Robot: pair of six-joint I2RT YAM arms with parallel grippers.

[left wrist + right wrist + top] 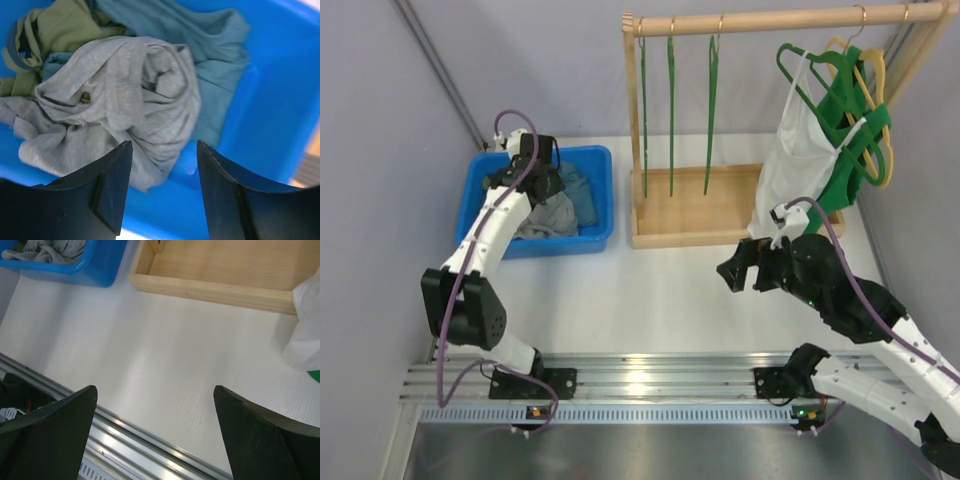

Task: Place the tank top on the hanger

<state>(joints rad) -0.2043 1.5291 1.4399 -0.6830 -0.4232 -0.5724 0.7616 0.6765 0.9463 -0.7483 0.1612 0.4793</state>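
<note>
Left gripper: in the left wrist view its two black fingers stand moderately parted, with nothing held between them.
Tank top: a crumpled light grey heap in the blue bin, just beyond and below the fingertips. One fold shows through the gap between them; whether cloth and fingers touch cannot be told.
Neighbours: a teal garment lies against the heap's right side and an olive garment against its far left.
Right gripper: in the right wrist view the fingers are spread wide and hold nothing, hovering over the bare white table.
Rack base: a wooden tray on the far side of that gripper; the bin's corner shows at far left.
Left arm, top view: reaches far left, with its gripper over the bin, right above the grey heap.
Right arm, top view: its gripper is near the rack base, well apart from the bin.
Thin green hangers: three hang edge-on from the left part of the rod.
White tank top: hangs on a thick green hanger at the rod's right end, beside a yellow hanger.
</note>
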